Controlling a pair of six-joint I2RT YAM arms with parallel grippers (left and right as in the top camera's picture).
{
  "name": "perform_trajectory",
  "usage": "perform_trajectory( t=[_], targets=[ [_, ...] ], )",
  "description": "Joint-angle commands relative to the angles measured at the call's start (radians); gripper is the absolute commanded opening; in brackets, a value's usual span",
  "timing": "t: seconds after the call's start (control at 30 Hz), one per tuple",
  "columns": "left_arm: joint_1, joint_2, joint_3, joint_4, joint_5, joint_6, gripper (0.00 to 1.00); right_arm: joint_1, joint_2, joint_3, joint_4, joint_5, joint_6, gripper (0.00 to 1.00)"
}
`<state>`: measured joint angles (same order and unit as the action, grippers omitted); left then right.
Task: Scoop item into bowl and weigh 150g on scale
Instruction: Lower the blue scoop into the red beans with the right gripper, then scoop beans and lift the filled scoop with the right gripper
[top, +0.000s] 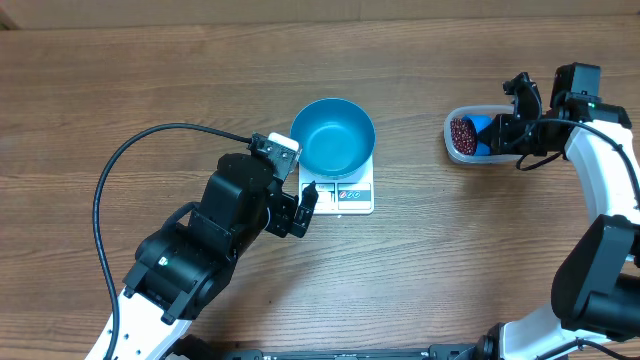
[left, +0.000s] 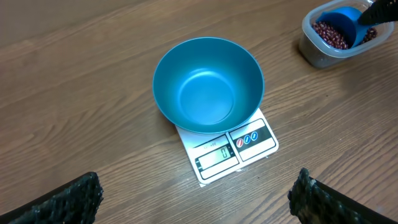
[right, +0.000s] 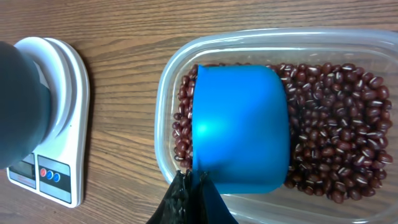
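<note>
Since bowl (top: 333, 136) sits on scale (top: 345, 193) mid-table, empty, display apparently at zero, your weighing spot looks ready. Beans (right: 336, 143) all in clear tub (right: 261, 40), far right. Your right gripper (right: 191, 199) pinched tight on scoop (right: 241, 127) handle, scoop dipped among beans, likely for first load. Your left gripper (left: 198, 186) hovers near scale, jaws wide apart, holding nothing.

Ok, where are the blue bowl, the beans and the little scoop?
bowl (left: 205, 99): left wrist view, on its bare inside floor.
beans (right: 336, 143): right wrist view, middle of the heap.
scoop (right: 239, 124): right wrist view, outside of its cup.
</note>
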<state>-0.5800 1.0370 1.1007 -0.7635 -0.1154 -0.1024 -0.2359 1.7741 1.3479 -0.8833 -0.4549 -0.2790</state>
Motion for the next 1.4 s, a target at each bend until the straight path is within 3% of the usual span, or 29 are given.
perform_trajectory(
  t=[0.0, 1.37],
  targets=[
    [0.005, -0.003, 0.004, 0.003, 0.009, -0.010, 1.00, 0.006, 0.005, -0.007, -0.027, -0.102, 0.048, 0.04],
    [0.005, -0.003, 0.004, 0.003, 0.009, -0.010, 1.00, -0.149, 0.005, -0.007, -0.021, -0.186, 0.096, 0.04]
  ],
)
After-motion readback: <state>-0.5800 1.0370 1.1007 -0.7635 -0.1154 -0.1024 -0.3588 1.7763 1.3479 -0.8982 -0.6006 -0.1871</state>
